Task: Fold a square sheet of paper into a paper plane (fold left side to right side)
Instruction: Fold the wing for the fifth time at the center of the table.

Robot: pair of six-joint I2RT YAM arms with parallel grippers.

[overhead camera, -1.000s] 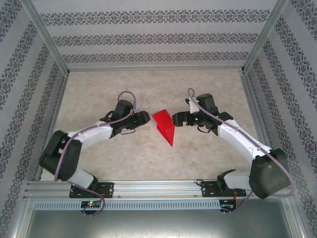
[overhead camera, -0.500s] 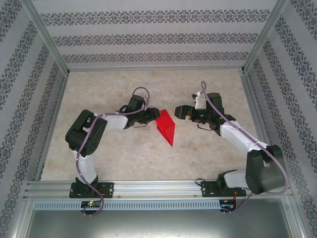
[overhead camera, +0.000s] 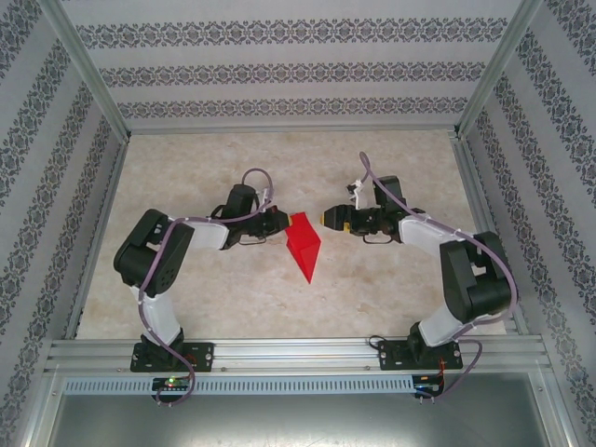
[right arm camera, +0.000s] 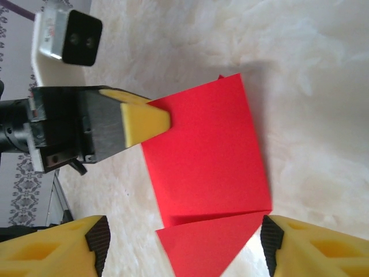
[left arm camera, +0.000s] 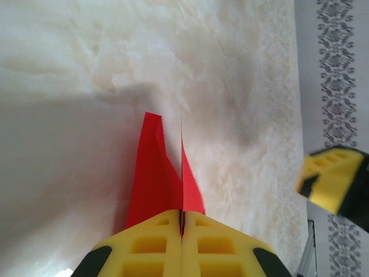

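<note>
The marbled table point(overhead camera: 233, 307) is sitting inside a metal frame, with patterned walls point(overhead camera: 298, 65) rising on three sides. The left arm point(overhead camera: 154, 261) is bending up from its base and reaching right toward the table's middle. The right arm point(overhead camera: 466, 279) is mirroring it, reaching left. Between them the red paper point(overhead camera: 304, 244) is lying near the middle of the table. It is already folded, wide at its far end and narrowing to a sharp tip that is pointing toward the near edge. The left gripper point(overhead camera: 281, 223) is pressing its yellow fingers point(left arm camera: 150, 248) together on the paper's far left edge, pinching it. In the left wrist view, red layers are sticking out from between the closed pads. The right gripper point(overhead camera: 328, 219) is hovering just beside the paper's far right corner. Its fingers point(right arm camera: 314, 248) are standing spread wide and pinching nothing. In the right wrist view the left gripper's tip is touching the paper's edge.
</note>
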